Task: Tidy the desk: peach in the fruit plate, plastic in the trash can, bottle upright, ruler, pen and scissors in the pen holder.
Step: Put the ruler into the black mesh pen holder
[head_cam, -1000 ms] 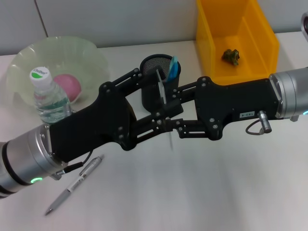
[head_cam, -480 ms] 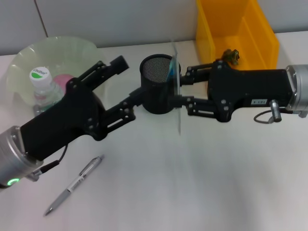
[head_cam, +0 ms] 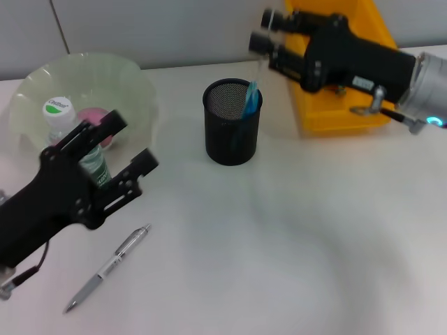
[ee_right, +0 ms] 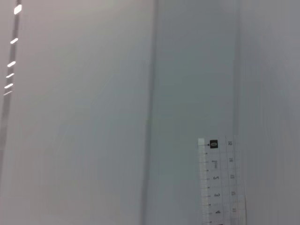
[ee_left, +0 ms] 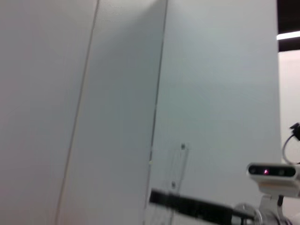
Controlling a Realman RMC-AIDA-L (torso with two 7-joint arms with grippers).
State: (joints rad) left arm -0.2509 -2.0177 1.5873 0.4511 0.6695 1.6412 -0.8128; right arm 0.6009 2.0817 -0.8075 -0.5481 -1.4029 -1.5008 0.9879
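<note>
White desk (head_cam: 279, 265) and a pale grey wall fill the scene. At about 1 o'clock in the head view the right gripper (head_cam: 269, 33) hangs above and just beyond the holder (head_cam: 232, 122), clamped on the ruler (head_cam: 260, 66). That ruler is clear plastic and almost invisible from the head, a faint strip dropping toward the holder's rim; the right wrist view shows its printed end (ee_right: 218, 180) against the wall.

I judge the ruler light, thin, stiff along its length but springy across its flat, and slick, so a pinch on the flat faces near one end suits it, with the free end pointed down into the mesh. It could pivot between the pads if it catches the rim.

Inside the holder a blue-handled item (head_cam: 250, 98) leans at the side nearest that gripper. Beyond the gripper sits the yellow bin (head_cam: 363, 115).

At 9 o'clock the left gripper (head_cam: 115, 150) is high over the desk, fingers apart and holding nothing. Just beyond it stands the bottle (head_cam: 70, 139), upright against the plate (head_cam: 133, 77), with the peach (head_cam: 91, 117) in the plate behind it. At 7 o'clock the pen (head_cam: 108, 267) lies flat on the desk: light, round and smooth, best taken mid-barrel across its width.
</note>
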